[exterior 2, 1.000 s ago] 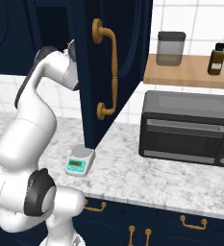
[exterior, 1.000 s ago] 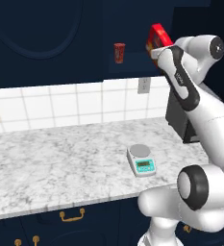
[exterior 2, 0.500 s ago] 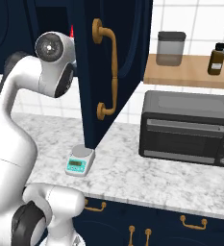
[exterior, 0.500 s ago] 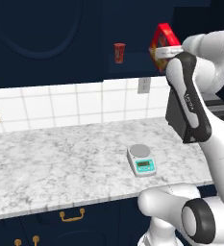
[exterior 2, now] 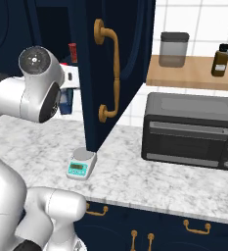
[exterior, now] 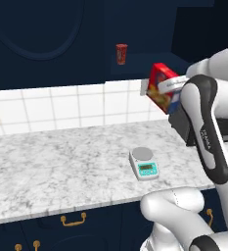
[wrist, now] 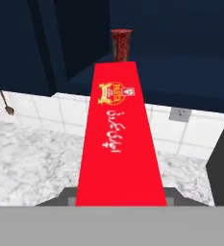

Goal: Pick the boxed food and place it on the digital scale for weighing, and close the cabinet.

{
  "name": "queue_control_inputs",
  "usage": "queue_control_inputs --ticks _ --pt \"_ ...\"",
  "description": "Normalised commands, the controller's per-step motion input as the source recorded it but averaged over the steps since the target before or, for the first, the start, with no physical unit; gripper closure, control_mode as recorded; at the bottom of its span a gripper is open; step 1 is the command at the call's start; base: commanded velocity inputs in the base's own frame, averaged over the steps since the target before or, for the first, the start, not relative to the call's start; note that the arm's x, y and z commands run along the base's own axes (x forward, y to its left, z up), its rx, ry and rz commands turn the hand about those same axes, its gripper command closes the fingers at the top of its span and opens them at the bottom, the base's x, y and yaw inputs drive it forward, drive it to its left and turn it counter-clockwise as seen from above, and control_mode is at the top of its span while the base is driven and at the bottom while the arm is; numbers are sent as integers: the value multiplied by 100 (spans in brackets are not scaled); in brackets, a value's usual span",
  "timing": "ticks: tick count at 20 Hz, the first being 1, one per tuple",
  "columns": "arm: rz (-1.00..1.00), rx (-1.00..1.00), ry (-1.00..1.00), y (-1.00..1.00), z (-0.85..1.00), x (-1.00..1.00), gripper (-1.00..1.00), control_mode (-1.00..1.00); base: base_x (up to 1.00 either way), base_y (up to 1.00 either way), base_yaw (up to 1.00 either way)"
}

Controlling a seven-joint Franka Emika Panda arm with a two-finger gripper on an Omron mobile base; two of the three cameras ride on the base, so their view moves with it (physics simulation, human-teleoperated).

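1. The box (exterior: pixel 162 92) is held in the air, tilted, above the table (exterior: pixel 61 166) and in front of the white tiled wall, higher than the scale and off to its right in the left base view.
2. In the hand view the box's (wrist: pixel 117 139) red face with a gold crest and white lettering runs up the middle from between the finger tips.
3. The pincer (exterior: pixel 171 88) is clamped on the box; the white hand wraps its right end in the left base view.
4. In the right base view the box is mostly hidden behind the arm; a bit of blue (exterior 2: pixel 65 100) shows beside the arm's big joint.
5. The scale (exterior: pixel 144 163) lies flat on the marble table near its front edge, with a round silver plate, teal front and green display; nothing rests on it.
6. In the right base view the scale (exterior 2: pixel 80 164) sits just below the lower corner of the cabinet door.
7. The cabinet door (exterior 2: pixel 113 68) stands open, swung out over the table, its long brass handle facing the camera.
8. A red cup (exterior: pixel 121 54) stands on the shelf inside the cabinet, above and left of the box.
9. A black toaster oven (exterior 2: pixel 191 128) sits on the table to the right of the door.
10. A wooden shelf (exterior 2: pixel 193 73) above the oven carries a grey jar (exterior 2: pixel 173 48) and a brown bottle (exterior 2: pixel 220 60).
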Motion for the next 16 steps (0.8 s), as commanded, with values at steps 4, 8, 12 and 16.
queue_control_inputs --ticks 4,8,12,16 --pt "9 -8 28 27 -98 0 100 -100 0 0 0" --pt "12 -7 22 12 -100 4 100 -100 0 0 0" --pt "10 -4 -1 7 -90 8 100 -100 0 0 0" --pt "10 0 4 0 -67 30 100 -100 0 0 0"
